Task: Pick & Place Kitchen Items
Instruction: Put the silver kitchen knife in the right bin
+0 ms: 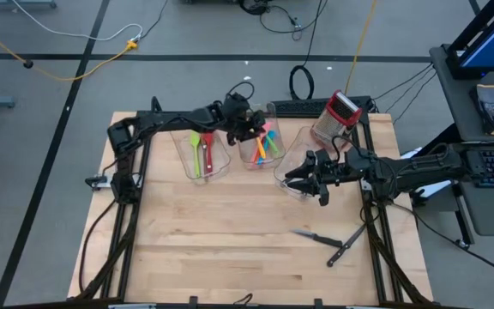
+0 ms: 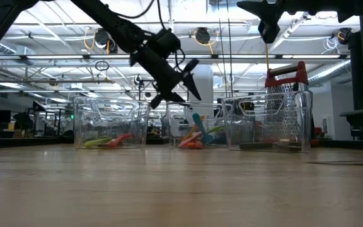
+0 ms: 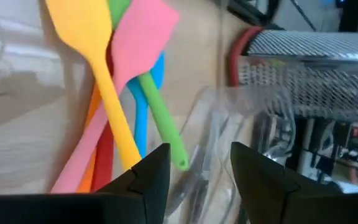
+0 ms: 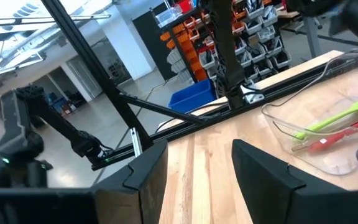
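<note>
Three clear bins stand in a row at the table's far side. The middle bin (image 1: pixel 260 148) holds yellow (image 3: pixel 98 68), pink (image 3: pixel 138 43), green, blue, orange and red spatulas, crossed in a heap, some tilted up. The left bin (image 1: pixel 204 154) holds a green and a red utensil. My left gripper (image 3: pixel 197 152) hangs open above the middle bin (image 2: pixel 191 129), slanting down, with nothing between its fingers. My right gripper (image 1: pixel 297 178) is open and level, high over the right bin (image 1: pixel 303 163). Two black-handled knives (image 1: pixel 314 235) (image 1: pixel 347 243) lie flat on the table, near right.
A red-topped metal grater (image 1: pixel 337 116) stands upright just behind the right bin. Cables and the arms' black frame rails run along the table's left and right sides. Bare wood (image 1: pixel 230 249) fills the near half of the table.
</note>
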You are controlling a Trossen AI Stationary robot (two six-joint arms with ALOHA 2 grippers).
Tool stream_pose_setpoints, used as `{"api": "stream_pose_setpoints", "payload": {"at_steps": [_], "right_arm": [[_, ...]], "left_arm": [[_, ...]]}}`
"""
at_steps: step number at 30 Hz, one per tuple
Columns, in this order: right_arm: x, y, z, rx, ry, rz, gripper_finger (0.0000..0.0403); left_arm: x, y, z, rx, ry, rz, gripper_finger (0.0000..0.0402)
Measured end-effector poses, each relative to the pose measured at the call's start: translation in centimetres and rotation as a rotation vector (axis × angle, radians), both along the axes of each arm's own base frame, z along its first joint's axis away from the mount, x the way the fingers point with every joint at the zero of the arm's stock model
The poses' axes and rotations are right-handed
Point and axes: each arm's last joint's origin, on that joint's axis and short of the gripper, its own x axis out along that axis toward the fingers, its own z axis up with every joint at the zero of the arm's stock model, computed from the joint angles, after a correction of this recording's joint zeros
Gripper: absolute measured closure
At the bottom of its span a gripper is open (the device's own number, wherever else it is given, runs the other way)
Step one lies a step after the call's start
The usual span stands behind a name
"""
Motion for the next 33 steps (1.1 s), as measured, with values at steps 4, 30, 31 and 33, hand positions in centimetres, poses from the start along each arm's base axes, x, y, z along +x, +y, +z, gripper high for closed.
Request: {"api": "stream_pose_setpoints", "payload": {"at_steps": [4, 30, 31, 33], "right_arm": [[0.0, 0.0, 0.0, -0.003, 0.0, 0.0, 0.0232], [0.0, 0.0, 0.0, -0.01, -0.001, -0.004, 0.0232], [0.0, 0.0, 0.0, -0.01, -0.001, -0.004, 0.0232], [0.0, 0.0, 0.0, -0.01, 0.0, -0.005, 0.0232]], "left_arm": [[-0.1, -1.6, 2.4, 0.084, -0.03, -0.051, 0.0229], [1.0, -10.9, 2.3, 0.288, 0.239, -0.043, 0.0229], [1.1, -10.9, 2.4, 0.281, 0.228, -0.049, 0.0229], [1.3, -11.0, 2.5, 0.281, 0.201, -0.056, 0.0229]]}}
